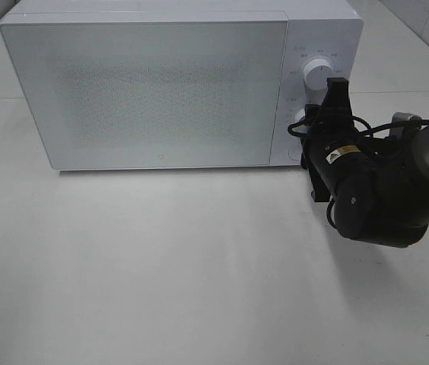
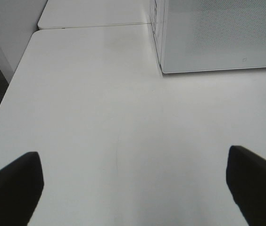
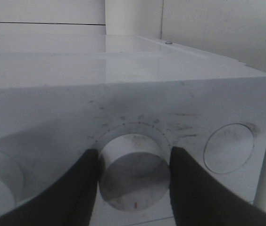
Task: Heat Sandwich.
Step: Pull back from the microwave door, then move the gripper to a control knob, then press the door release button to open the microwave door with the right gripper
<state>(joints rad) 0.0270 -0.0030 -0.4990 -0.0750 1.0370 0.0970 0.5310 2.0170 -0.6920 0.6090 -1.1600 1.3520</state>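
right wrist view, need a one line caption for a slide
Right gripper with its fingers closed on a dial of the white microwave, a round button beside it.

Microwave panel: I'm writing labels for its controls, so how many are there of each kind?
Knobs: 2 (the upper knob, and the middle knob between the fingers of the right gripper)
Buttons: 1 (the round button)
Total: 3 controls
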